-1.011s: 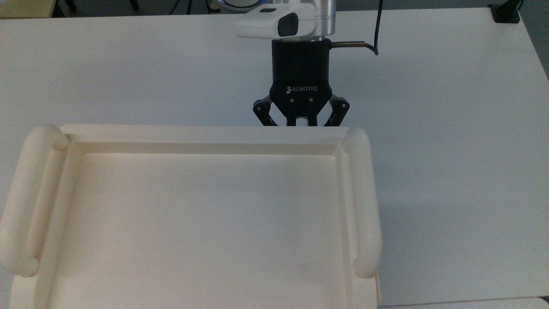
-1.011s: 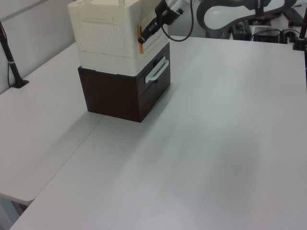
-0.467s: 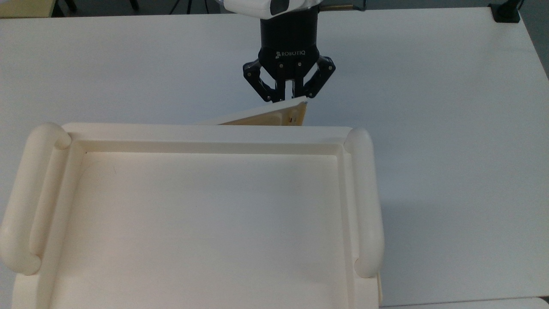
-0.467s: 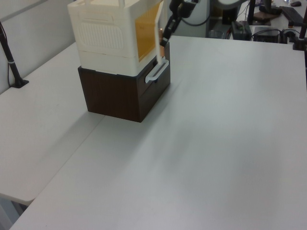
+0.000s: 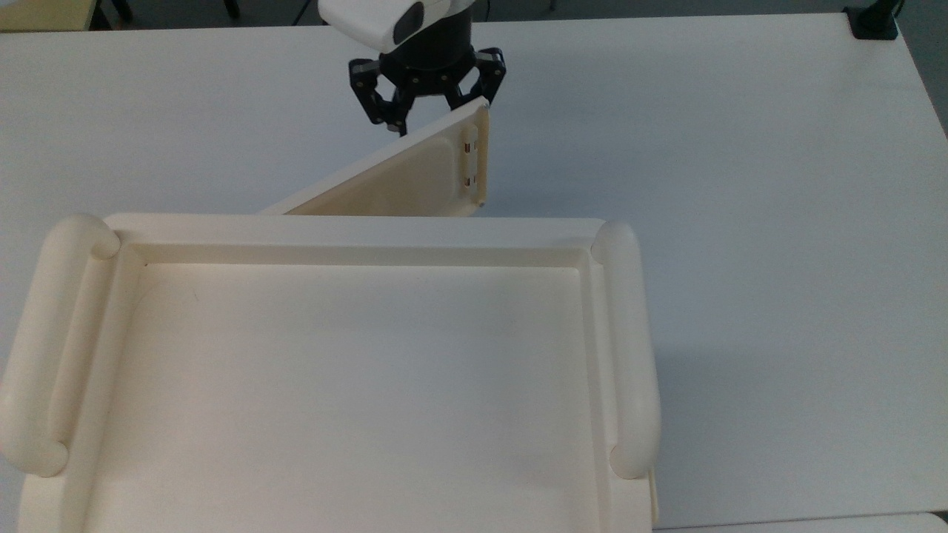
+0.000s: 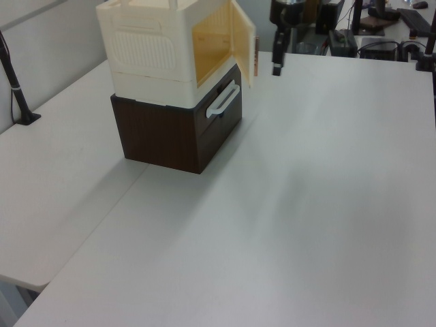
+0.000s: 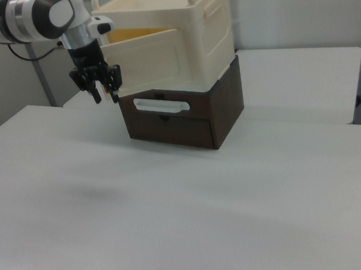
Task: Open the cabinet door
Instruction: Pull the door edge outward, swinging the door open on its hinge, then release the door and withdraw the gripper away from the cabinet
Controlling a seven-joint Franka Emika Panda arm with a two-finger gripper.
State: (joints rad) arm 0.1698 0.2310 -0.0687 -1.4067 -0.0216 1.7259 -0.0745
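Cream cabinet [image 6: 153, 51] on brown drawer unit [image 6: 178, 133], on white table [image 6: 306, 204].
Sat with white drawer handle [image 7: 160, 105] facing front; black pole [image 6: 15, 82] stood at the left view's left edge.

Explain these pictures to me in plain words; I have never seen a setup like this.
A robot arm ends in a black two-finger gripper, open and holding nothing. Three fixed cameras watch it: one from above, two from the sides of a white table. On the table stands a dark brown drawer box with a white handle, and a cream cabinet sits on top of it. The cabinet door is swung partly open, with the gripper just beyond its free edge. From above, the cabinet's tray-like top takes up most of the picture.
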